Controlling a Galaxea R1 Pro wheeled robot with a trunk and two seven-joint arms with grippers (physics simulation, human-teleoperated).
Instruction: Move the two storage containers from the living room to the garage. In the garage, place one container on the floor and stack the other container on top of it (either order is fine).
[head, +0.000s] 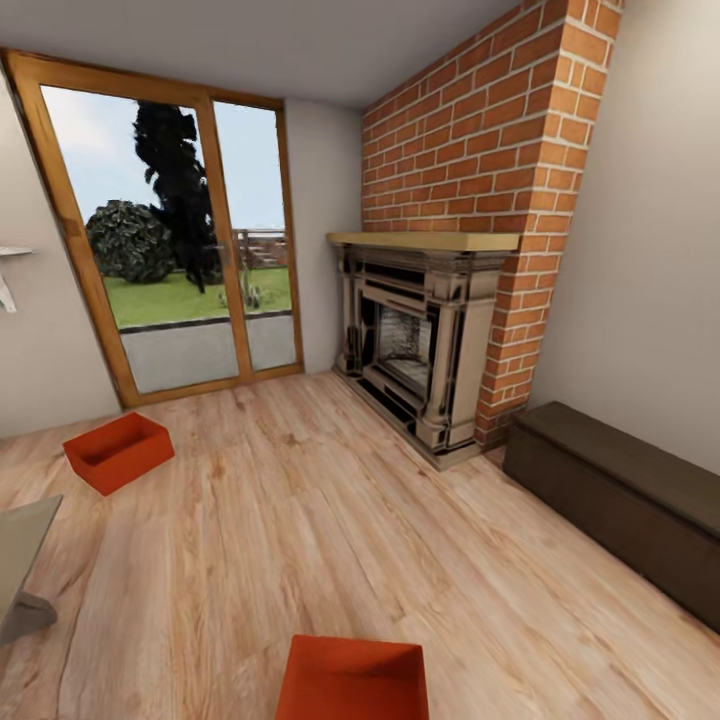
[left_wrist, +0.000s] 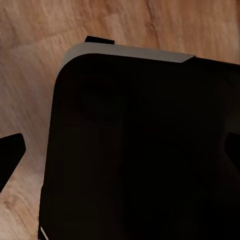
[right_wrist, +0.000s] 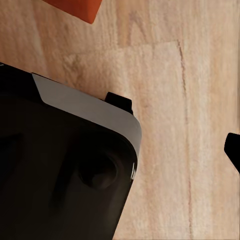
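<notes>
In the living room, one orange-red storage container (head: 118, 452) sits on the light wood-plank floor at the left, near the glass doors. The other storage container (head: 352, 680) lies close in front of me, cut off by the picture's lower edge; a corner of a container (right_wrist: 75, 7) also shows in the right wrist view. My left gripper (left_wrist: 120, 152) hangs over my own black base (left_wrist: 140, 165) with its dark fingertips (left_wrist: 11, 150) wide apart and nothing between them. My right gripper (right_wrist: 120, 150) also points down at the base and the planks; one fingertip (right_wrist: 233, 149) shows at the frame's edge.
A red-brick fireplace (head: 420, 340) stands at the back right, with a long dark bench (head: 620, 490) along the right wall. Wood-framed glass doors (head: 170, 250) fill the back left. A grey furniture edge (head: 20, 560) juts in at the left.
</notes>
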